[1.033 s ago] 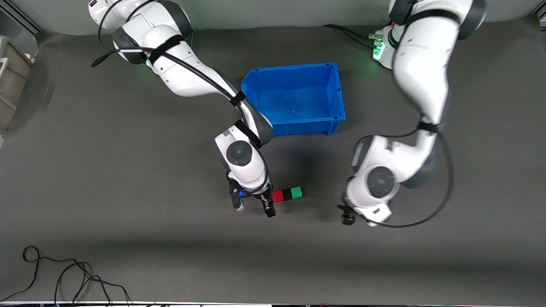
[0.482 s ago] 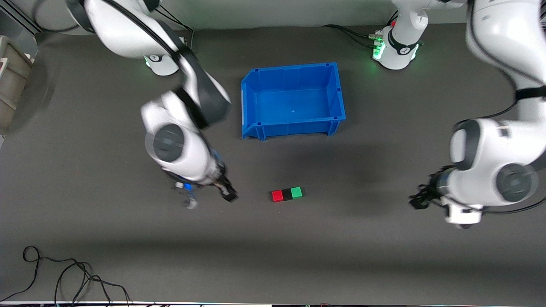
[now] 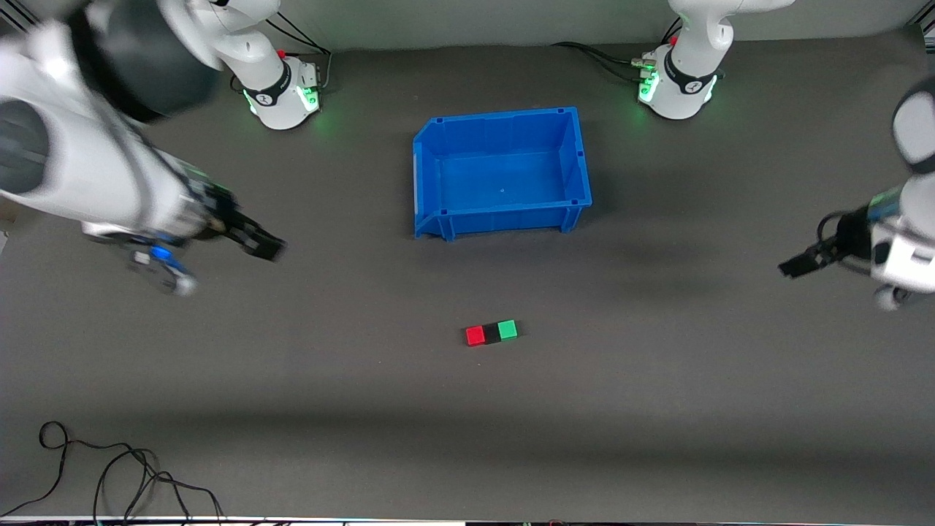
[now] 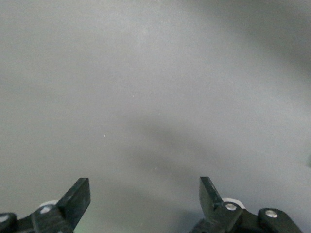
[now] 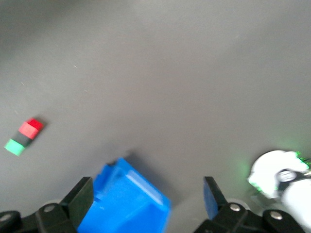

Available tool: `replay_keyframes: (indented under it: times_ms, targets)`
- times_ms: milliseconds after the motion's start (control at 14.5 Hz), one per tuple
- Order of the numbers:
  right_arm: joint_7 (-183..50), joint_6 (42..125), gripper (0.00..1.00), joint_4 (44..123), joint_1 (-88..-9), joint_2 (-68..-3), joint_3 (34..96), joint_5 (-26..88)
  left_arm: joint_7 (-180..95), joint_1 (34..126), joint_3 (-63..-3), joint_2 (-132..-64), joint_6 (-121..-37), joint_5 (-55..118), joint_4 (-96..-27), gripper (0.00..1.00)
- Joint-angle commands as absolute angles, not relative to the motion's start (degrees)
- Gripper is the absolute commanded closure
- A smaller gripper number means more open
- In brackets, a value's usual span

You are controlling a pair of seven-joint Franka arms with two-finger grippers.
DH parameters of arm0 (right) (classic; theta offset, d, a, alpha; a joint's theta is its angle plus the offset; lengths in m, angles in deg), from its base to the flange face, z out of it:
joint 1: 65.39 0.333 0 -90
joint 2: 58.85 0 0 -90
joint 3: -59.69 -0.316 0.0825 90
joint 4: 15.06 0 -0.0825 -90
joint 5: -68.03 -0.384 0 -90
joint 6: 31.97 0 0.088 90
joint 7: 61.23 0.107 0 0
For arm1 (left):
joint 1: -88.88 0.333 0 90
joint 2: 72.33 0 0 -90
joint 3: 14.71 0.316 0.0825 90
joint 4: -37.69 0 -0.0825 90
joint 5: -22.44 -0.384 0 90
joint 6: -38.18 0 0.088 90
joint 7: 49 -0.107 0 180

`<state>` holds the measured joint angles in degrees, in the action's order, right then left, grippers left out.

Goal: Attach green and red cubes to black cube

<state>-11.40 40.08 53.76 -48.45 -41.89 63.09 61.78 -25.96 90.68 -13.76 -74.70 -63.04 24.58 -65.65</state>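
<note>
The red cube [image 3: 475, 335], black cube [image 3: 491, 333] and green cube [image 3: 508, 329] lie touching in one row on the grey mat, black in the middle, nearer the front camera than the blue bin [image 3: 504, 172]. My right gripper [image 3: 219, 263] hangs open and empty over the mat toward the right arm's end, well away from the row. My left gripper [image 3: 840, 285] hangs open and empty over the mat toward the left arm's end. In the right wrist view the red cube [image 5: 30, 128] and green cube [image 5: 14, 146] show far off past the open right gripper [image 5: 146, 194]. Only bare mat lies under the left gripper [image 4: 145, 194].
The empty blue bin stands between the two arm bases [image 3: 281, 95] [image 3: 679, 84] and the cube row. A black cable [image 3: 109, 475] lies looped on the mat by the front camera's edge, toward the right arm's end. The bin's corner [image 5: 124, 201] shows between the right fingers.
Both arms have swung up and outward from beside the cube row to their own ends of the table. The three cubes have stayed in place, joined.
</note>
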Motion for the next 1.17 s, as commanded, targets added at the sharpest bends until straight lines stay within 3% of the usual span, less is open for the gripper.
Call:
replay_keyframes:
  times_ms: [0, 207, 413, 688, 826, 1101]
  targets:
    - [-26.71, 39.66, 0.01, 61.91, -48.96, -49.43, 68.80, 61.08, -32.86, 91.60, -13.84, -68.83, -58.78, 23.68, -68.22, 0.00]
    - [-38.35, 40.36, 0.01, 66.49, -48.87, -52.61, 73.92, 61.26, -41.71, 93.01, -13.13, -67.77, -52.37, 23.93, -65.51, 0.00]
    - [-44.07, 43.51, 0.02, 70.17, -48.70, -53.92, 75.25, 63.00, -43.09, 92.31, -13.66, -67.76, -49.89, 23.41, -61.74, 0.00]
    - [-50.49, 57.81, 0.02, 85.27, -48.61, -62.26, 75.25, 64.60, -42.33, 90.72, -16.21, -73.98, -50.42, 23.32, -51.30, 0.00]
    - [-52.69, 62.15, 0.02, 87.42, -48.61, -63.07, 75.34, 65.56, -39.95, 91.34, -16.12, -78.12, -47.71, 24.11, -44.95, 0.00]
    - [-52.70, 65.24, 0.01, 85.58, -46.68, -61.14, 74.81, 69.70, -41.17, 91.16, -16.21, -75.33, -49.61, 22.00, -48.52, 0.00]
